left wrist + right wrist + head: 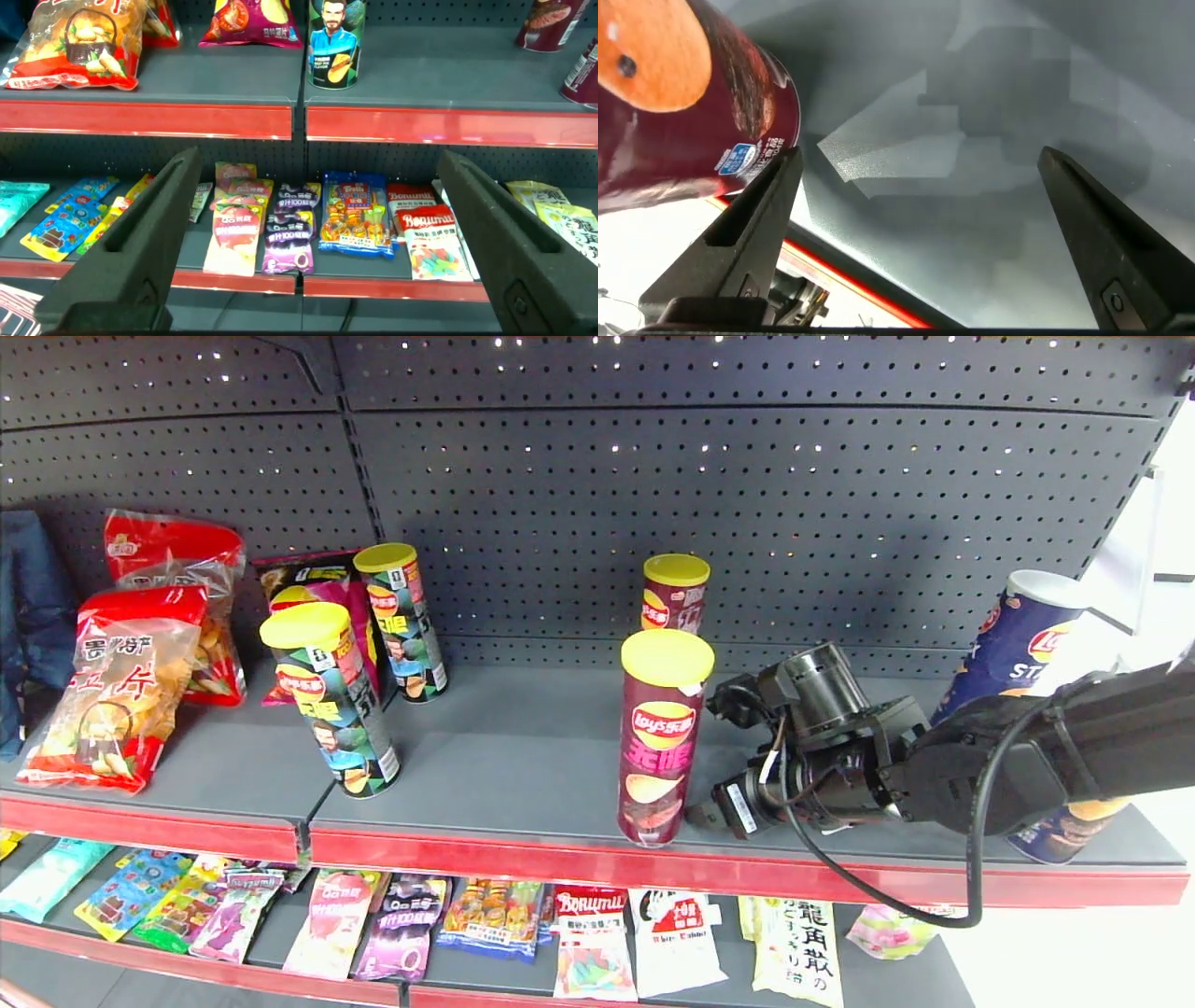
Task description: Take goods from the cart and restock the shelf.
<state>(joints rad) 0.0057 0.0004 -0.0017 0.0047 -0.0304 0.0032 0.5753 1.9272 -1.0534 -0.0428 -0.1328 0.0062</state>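
Observation:
A maroon chip can with a yellow lid stands upright near the red front edge of the grey shelf. My right gripper lies low on the shelf just right of it, open. In the right wrist view the can is outside one of the fingers, close against it, and only bare shelf lies between the two fingers around the gripper. My left gripper hangs open in front of the lower shelf with nothing between its fingers.
A second maroon can stands at the back. Two dark green cans and snack bags fill the left. A blue can stands behind my right arm. Candy packets line the lower shelf.

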